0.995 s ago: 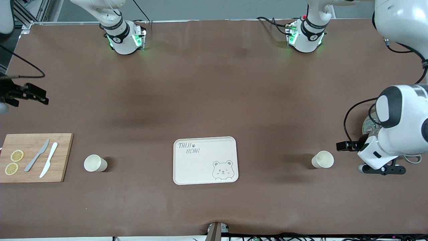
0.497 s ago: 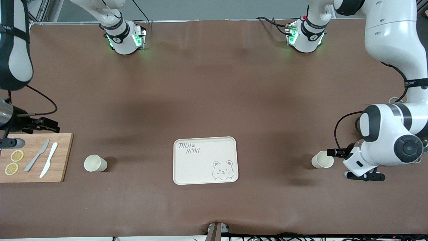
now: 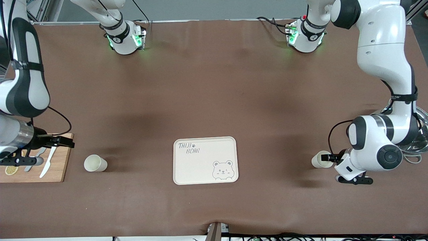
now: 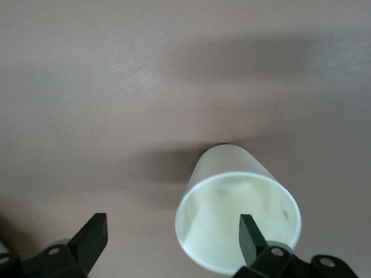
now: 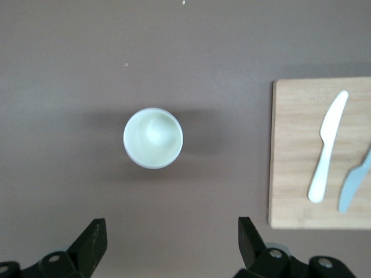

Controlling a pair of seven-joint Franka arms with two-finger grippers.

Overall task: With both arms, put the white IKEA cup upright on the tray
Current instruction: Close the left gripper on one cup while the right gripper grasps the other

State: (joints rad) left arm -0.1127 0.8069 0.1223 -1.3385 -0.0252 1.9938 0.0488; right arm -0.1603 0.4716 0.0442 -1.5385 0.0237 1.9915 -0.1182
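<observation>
Both arms are working the approach step, each gripper closing in on its own white cup, and nothing is being held yet. The tray [image 3: 205,160] is sitting bare on the brown surface [image 3: 214,93], the landmark for everything else.

Toward the left arm's end of the surface from the tray, one cup [image 3: 320,159] is standing upright, about as near the front camera as the tray. The left gripper [image 3: 329,158] is hanging right at this cup with its jaws spread wide; in the left wrist view one fingertip [image 4: 250,234] is overlapping the cup's [image 4: 237,217] mouth, so the cup is not centred between the jaws.

Toward the right arm's end from the tray, the second cup [image 3: 95,163] is also standing upright. The right gripper [image 3: 62,143] is hovering, jaws wide apart, over the edge of the bamboo board [image 3: 58,167], which is carrying a white knife [image 3: 47,160], not yet over the cup.

Next, I judge the left gripper needs to shift sideways and lower until the cup's wall is between its jaws, then close; the right one needs to travel toward the tray until it is over its cup.
</observation>
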